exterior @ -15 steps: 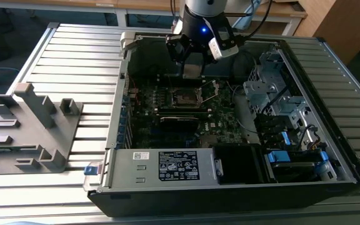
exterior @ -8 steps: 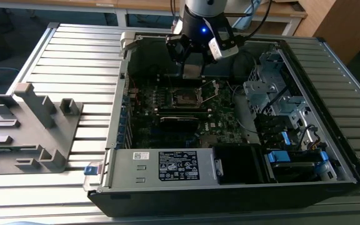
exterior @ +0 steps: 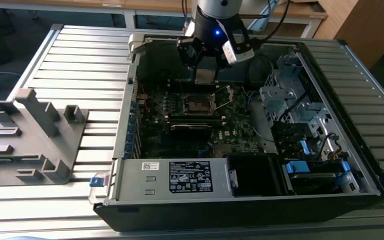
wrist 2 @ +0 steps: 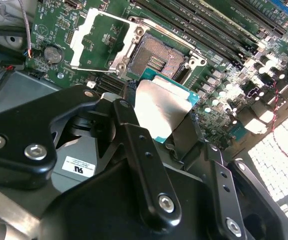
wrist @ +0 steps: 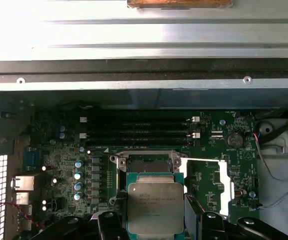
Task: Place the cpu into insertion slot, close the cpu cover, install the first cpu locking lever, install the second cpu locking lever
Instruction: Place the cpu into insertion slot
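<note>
My gripper (exterior: 205, 75) hangs inside the open computer case, shut on the cpu (wrist: 155, 207). The cpu is a flat square chip with a grey metal top and a green edge, seen in both wrist views (wrist 2: 161, 107) between the black fingers (wrist 2: 133, 145). It is held above the board, a little off the insertion slot (wrist: 146, 165), which lies open with bare contacts (wrist 2: 156, 60) (exterior: 197, 104). The cpu cover (wrist 2: 96, 37), a silvery frame, is swung up and away beside the socket (wrist: 224, 185) (exterior: 225, 95).
Memory slots (wrist: 138, 131) run beside the socket. Cables (wrist: 276, 150) lie near the cover side. The case wall (exterior: 133, 75) and drive cage (exterior: 292, 100) hem the board in, and the power supply (exterior: 178, 177) sits at the front. A grey fixture (exterior: 32, 135) stands on the slatted table.
</note>
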